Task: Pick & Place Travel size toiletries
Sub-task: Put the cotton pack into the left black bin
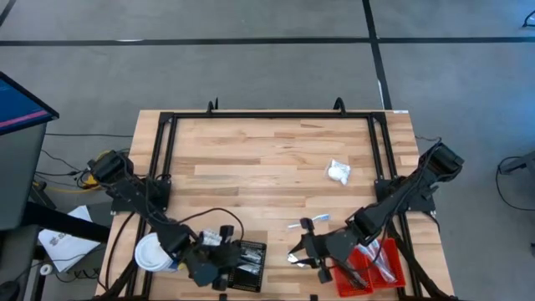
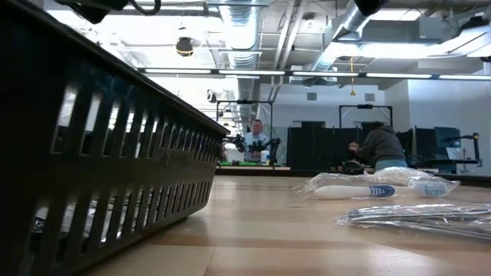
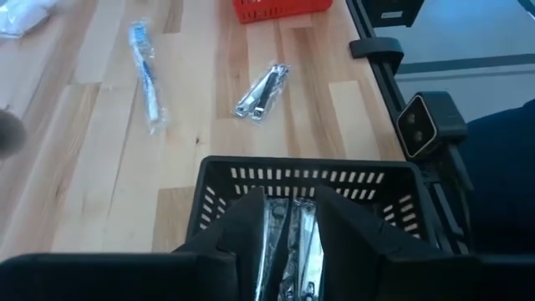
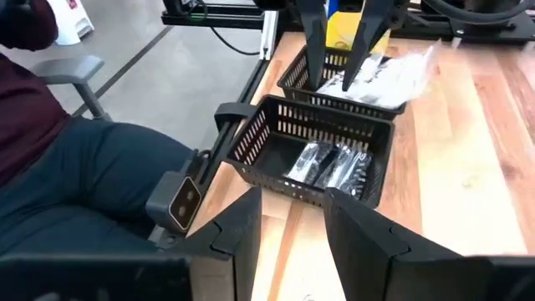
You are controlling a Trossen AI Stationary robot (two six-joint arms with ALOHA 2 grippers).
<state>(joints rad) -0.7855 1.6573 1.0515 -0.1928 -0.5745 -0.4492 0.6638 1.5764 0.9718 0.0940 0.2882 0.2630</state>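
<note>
Two silvery sachets (image 3: 284, 242) lie below the left claw's (image 3: 282, 219) parted fingers.

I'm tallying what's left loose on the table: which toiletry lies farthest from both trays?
The white puffy packet, alone mid-table toward the far edge. The blue-and-white stick and silvery sachet lie close between the trays.

A: Any readable text, labels, nos.?

B: None. White sheet (image 1: 63, 242) on the floor by the bench's left edge has dark marks, too small to read. White object (image 4: 68, 18) on the floor in the right wrist view carries a red mark, illegible.

A: Wrappers, trays?

B: Toothbrush packet (image 2: 360, 190) shows blue stripes only, no lettering. Black tray (image 2: 100, 169) wall: nothing legible.
</note>
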